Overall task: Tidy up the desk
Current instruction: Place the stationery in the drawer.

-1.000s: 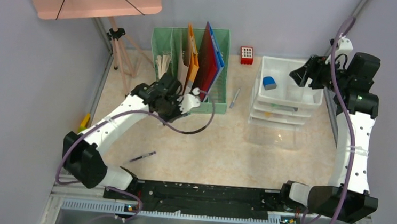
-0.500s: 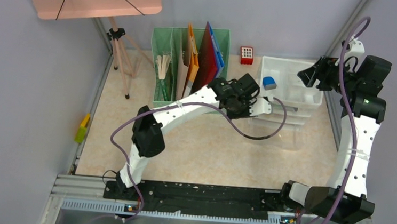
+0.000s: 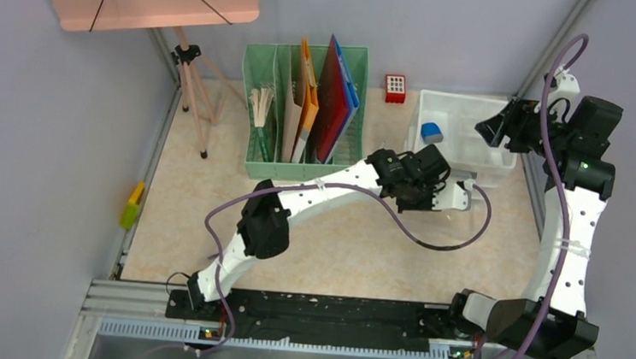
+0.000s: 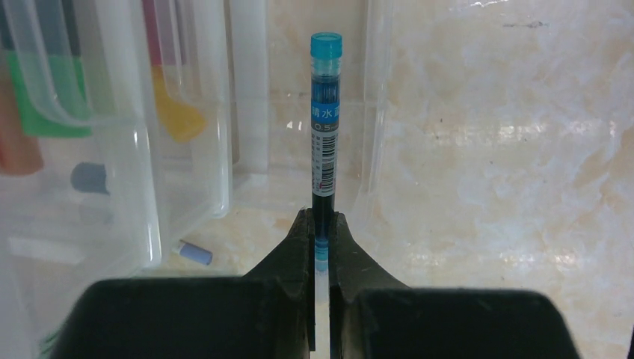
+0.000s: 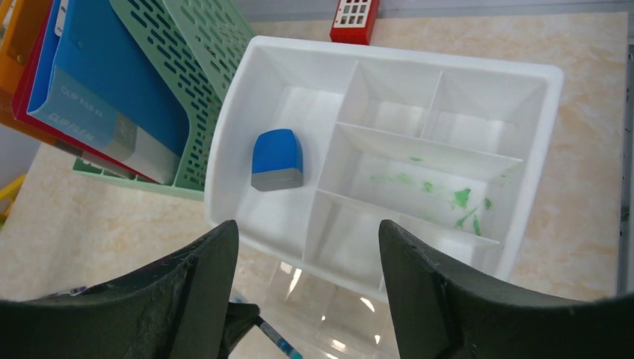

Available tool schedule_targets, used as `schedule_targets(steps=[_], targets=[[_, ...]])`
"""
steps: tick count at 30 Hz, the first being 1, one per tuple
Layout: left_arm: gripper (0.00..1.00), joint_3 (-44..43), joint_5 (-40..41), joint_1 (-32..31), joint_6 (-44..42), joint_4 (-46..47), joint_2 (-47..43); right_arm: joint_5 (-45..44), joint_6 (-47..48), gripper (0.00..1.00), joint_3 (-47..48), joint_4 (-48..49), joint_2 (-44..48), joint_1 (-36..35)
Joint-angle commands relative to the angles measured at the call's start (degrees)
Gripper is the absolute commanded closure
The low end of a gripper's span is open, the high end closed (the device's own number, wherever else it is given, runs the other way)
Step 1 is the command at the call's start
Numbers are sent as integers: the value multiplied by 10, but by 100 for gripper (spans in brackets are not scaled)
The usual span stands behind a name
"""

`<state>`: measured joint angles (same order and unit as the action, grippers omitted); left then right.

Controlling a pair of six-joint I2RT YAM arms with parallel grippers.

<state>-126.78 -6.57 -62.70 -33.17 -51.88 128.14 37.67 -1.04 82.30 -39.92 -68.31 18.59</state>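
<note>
On the desk [image 3: 210, 197], clear drawers [image 4: 146, 187] face the left gripper [image 4: 321, 233] clamping a pen [image 4: 325, 127]; right gripper [image 5: 306, 233] gapes empty.

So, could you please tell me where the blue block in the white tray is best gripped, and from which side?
Probably its two flat side faces, from straight above: the blue block lies flat in a walled compartment of the white tray, with free floor on both sides.

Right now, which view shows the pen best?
Left wrist: the pen runs sharp up mid-frame, label and blue cap visible, pinched in the left gripper. Right wrist catches only a blue-tipped bit at its bottom edge, probably the same pen. Top external hides it under that gripper.
</note>
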Motion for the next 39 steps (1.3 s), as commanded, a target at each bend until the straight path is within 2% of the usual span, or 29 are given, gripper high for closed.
schedule_targets(steps=[1,16,25,28,33,39], targets=[[100,-35,8,-3,-7,63,21,10,7,32,-7,12,17,8],[100,-74,34,-26,-21,116,83,27,7,32,-21,15,21,27],[99,-91,59,-27,-26,116,125,34,7,32,-25,11,23,34],[94,-100,78,-27,-28,114,137,35,22,32,-29,12,25,34],[76,-102,84,-27,-27,123,140,41,20,33,-34,15,25,35],[61,-104,84,-28,-22,128,131,41,19,33,-34,16,26,35]])
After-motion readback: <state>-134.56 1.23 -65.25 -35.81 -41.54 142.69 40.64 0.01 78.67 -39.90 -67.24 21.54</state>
